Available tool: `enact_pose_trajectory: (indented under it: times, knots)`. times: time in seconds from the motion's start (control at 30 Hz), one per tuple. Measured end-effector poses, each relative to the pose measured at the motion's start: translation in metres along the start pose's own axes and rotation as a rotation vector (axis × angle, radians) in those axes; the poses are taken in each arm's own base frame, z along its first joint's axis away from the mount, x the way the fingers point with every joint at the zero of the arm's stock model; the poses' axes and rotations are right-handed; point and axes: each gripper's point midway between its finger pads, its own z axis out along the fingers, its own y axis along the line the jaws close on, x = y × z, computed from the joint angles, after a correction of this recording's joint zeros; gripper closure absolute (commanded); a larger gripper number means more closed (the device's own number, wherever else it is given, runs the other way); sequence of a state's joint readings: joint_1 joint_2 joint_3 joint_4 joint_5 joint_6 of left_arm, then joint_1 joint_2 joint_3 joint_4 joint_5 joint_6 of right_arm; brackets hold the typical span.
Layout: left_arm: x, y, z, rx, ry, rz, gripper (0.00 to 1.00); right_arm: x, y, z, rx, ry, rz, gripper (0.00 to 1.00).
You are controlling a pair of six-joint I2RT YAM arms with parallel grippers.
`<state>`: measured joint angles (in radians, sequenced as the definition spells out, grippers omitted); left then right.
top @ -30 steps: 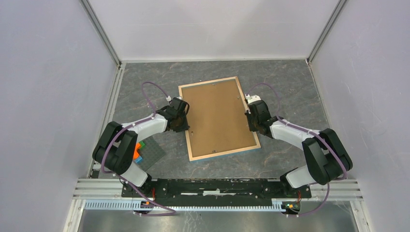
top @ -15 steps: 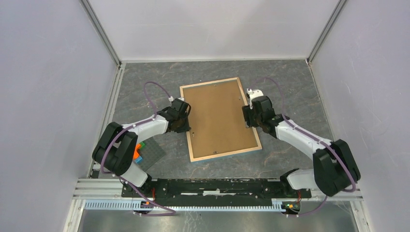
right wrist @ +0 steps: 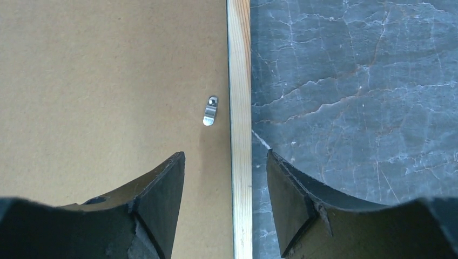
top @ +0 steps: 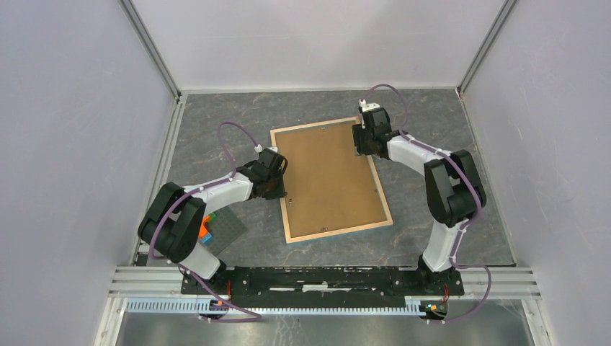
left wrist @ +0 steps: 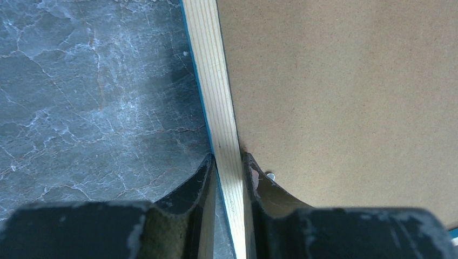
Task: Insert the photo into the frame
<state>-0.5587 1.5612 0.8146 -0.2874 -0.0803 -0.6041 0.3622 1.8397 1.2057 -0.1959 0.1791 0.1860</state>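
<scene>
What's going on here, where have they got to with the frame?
The frame lies back-up on the table with the brown backing board sitting in it. The left gripper is shut on the frame's left rail. The right gripper is open, straddling the right rail near the far corner, beside a small metal clip. Something colourful peeks out under the left arm; whether it is the photo I cannot tell.

Laboratory robot test cell: plain pale panel walls (top: 65,108) enclose a dark stone-patterned tabletop (top: 216,119); aluminium extrusion rails (top: 144,277) along the near edge carry the left arm (top: 180,227) and right arm (top: 450,191); exposed purple cabling (top: 234,122) loops alongside.
</scene>
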Motion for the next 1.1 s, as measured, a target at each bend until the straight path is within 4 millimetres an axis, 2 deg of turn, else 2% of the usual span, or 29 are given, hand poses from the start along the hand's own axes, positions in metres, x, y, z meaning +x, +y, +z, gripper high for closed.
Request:
enact_pose_trajectory:
  times: [0.2, 0.47, 0.63, 0.93, 1.1]
  knots:
    - [0.0, 0.0, 0.0, 0.001, -0.001, 0.0, 0.98, -0.005, -0.003, 0.025, 0.003, 0.022, 0.015, 0.41]
    - [0.0, 0.0, 0.0, 0.001, -0.001, 0.001, 0.98, 0.003, -0.002, 0.037, 0.005, 0.049, 0.018, 0.44]
    - [0.0, 0.0, 0.0, 0.001, -0.001, 0.001, 0.98, 0.0, -0.001, 0.04, 0.003, 0.044, 0.02, 0.47]
    - [0.0, 0.0, 0.0, 0.002, -0.002, 0.001, 0.98, 0.001, -0.008, 0.04, 0.022, 0.048, 0.008, 0.84]
    - [0.0, 0.0, 0.0, 0.002, -0.002, 0.001, 0.98, 0.001, -0.01, 0.04, 0.023, 0.049, -0.003, 1.0]
